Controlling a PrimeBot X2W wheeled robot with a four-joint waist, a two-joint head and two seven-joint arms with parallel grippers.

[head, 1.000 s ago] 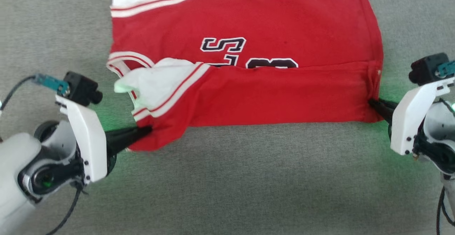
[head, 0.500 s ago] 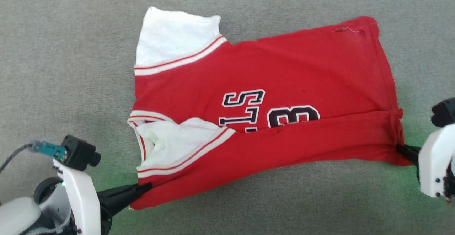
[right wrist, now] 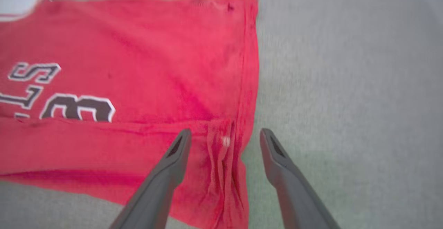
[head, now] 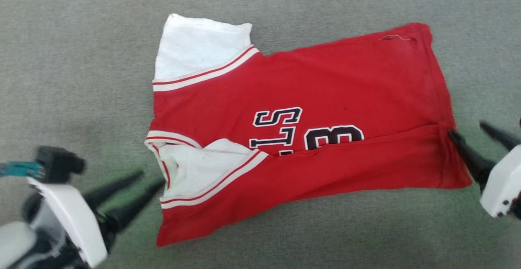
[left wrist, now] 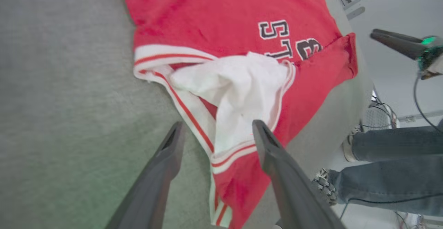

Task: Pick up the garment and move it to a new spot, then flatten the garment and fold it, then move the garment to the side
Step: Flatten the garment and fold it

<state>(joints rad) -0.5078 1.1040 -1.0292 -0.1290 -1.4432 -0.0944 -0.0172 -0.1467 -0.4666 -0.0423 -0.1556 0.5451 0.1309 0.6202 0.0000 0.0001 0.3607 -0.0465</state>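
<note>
Jersey (head: 325,86) lies part-folded on grey table (head: 81,57). Left gripper (head: 150,178) and right gripper (head: 466,128) both spread, empty. Risk: bunched white sleeve (head: 195,167) under the flap skews next fold.

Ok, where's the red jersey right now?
In the head view the garment lies mid-frame on the grey surface, partly folded, between the open left gripper by its sleeve end and the open right gripper at its hem.
</note>
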